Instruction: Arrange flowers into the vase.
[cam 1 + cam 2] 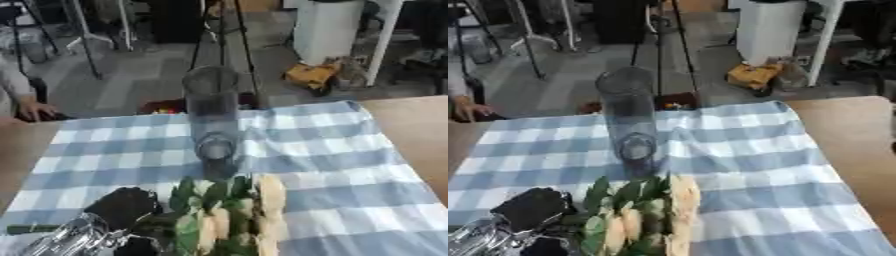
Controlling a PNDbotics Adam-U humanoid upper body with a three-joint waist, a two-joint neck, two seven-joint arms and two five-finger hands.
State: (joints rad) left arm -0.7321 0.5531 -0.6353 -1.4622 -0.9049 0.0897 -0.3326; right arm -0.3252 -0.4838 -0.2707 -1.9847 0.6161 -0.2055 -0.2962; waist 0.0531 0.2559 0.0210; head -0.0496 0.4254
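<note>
A tall clear glass vase (211,117) stands upright in the middle of the blue-and-white checked cloth (332,150). In front of it, near the bottom edge, a bunch of pale yellow flowers (229,217) with green leaves points to the right. My left hand (121,207), black with a silver wrist, comes in at the lower left and sits against the stems beside the leaves; whether its fingers are curled round the stems is hidden. The right hand shows in neither view.
The cloth covers a wooden table (416,125), bare at the right. A person's hand (35,109) rests at the table's far left edge. Beyond the table are tripod legs, a white bin (325,30) and a yellow object (308,76) on the floor.
</note>
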